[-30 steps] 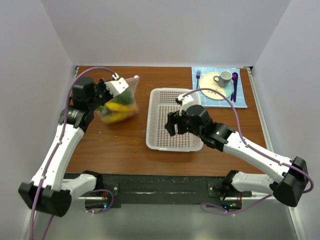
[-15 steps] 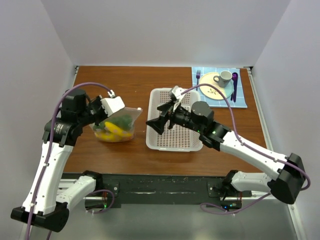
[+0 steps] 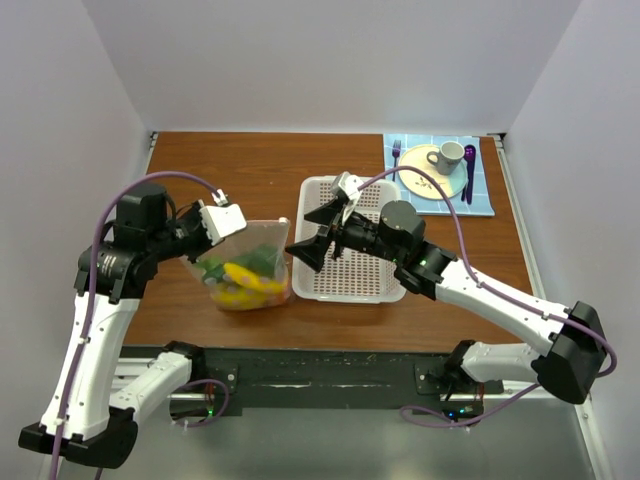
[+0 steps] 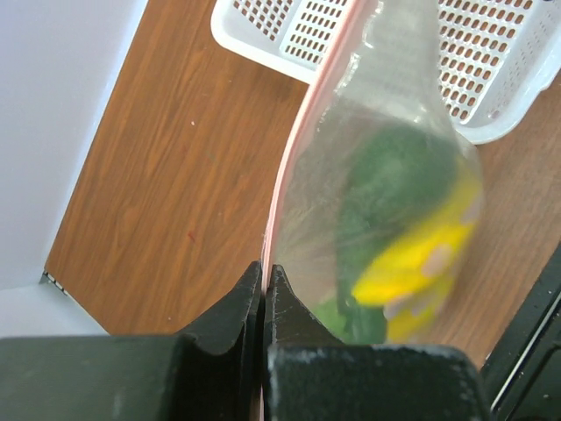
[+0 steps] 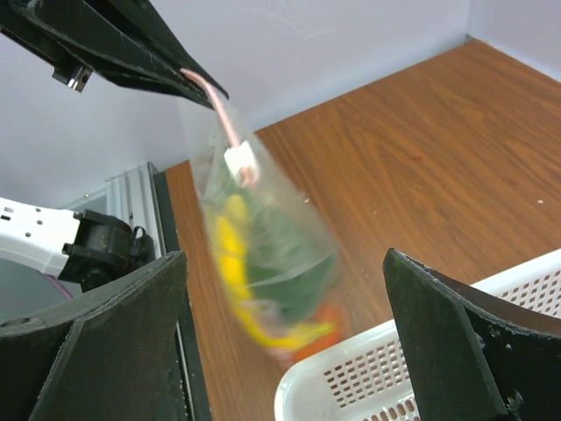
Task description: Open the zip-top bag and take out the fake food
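My left gripper (image 3: 232,222) is shut on the pinkish zip strip (image 4: 294,149) of the clear zip-top bag (image 3: 250,268) and holds it hanging above the table, left of the basket. The fake food (image 3: 245,278) lies bunched at the bag's bottom: yellow bananas, dark green pieces, an orange piece. In the left wrist view the bag (image 4: 394,202) hangs from my closed fingertips (image 4: 263,289). My right gripper (image 3: 318,232) is open and empty over the basket's left edge, facing the bag. In the right wrist view the bag (image 5: 267,263) hangs blurred between my wide-spread fingers (image 5: 105,342), with a white slider (image 5: 239,160) on the strip.
A white perforated basket (image 3: 368,282) stands at the table's middle, just right of the bag. A cream plate (image 3: 428,175) with a grey mug (image 3: 447,155), a fork and a purple spoon lies on a blue mat at the back right. White walls enclose the table.
My left arm has carried the hanging bag from the back left toward the front and nearer the basket. My right gripper has risen, turned left toward the bag and opened wide.
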Robot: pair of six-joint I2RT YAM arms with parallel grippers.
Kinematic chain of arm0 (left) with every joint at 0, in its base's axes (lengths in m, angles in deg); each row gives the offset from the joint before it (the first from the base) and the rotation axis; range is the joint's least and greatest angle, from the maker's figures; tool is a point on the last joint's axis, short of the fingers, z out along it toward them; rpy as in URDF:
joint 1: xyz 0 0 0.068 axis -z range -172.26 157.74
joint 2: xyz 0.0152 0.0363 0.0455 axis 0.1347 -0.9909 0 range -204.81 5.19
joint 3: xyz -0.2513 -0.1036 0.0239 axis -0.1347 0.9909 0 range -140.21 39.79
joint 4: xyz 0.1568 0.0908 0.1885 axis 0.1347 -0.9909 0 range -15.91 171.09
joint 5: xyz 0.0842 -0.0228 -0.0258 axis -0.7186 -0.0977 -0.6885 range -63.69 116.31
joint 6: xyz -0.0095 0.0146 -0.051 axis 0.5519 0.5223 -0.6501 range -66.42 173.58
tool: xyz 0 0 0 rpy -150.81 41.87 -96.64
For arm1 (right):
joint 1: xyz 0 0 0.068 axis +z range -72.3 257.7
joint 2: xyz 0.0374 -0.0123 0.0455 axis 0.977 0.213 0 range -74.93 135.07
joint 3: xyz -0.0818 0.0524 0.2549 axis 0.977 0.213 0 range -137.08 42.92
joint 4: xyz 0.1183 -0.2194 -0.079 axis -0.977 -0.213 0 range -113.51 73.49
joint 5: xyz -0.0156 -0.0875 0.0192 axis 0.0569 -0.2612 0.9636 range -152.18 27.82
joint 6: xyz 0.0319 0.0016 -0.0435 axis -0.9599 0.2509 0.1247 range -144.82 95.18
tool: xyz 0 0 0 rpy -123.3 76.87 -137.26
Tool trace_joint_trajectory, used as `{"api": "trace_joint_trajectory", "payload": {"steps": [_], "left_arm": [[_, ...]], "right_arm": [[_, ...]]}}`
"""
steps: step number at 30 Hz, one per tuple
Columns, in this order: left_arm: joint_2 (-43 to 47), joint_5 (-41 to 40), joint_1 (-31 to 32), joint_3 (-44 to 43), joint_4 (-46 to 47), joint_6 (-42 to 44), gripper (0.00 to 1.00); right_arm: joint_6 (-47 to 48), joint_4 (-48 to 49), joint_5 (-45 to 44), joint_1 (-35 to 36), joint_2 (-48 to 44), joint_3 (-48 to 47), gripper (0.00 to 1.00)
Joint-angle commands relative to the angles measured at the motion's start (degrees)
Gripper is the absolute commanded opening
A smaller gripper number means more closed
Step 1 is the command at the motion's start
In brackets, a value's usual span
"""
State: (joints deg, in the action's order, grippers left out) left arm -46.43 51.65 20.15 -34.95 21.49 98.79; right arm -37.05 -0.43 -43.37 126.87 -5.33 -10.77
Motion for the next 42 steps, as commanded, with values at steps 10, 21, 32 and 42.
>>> {"api": "trace_joint_trajectory", "payload": {"steps": [10, 21, 32, 42], "left_arm": [[0.81, 2.78, 0.08, -3.04, -0.08, -0.30, 0.01], [0.73, 4.54, 0.08, -2.34, -0.26, -0.74, 0.01], [1.34, 4.72, 0.08, -1.73, 0.00, -0.39, 0.01], [-1.55, 21.39, 0.08, -5.93, 5.01, -8.38, 0.74]], "right_arm": [[-0.25, 5.54, 3.07, 0.75, 1.41, -2.38, 0.96], [-0.60, 7.48, 3.78, 2.69, 4.84, -4.05, 0.87], [-0.95, 7.48, 5.97, 3.30, 8.27, -5.72, 0.40], [-1.75, 5.73, 6.15, 4.18, 9.49, -6.07, 0.21]]}}
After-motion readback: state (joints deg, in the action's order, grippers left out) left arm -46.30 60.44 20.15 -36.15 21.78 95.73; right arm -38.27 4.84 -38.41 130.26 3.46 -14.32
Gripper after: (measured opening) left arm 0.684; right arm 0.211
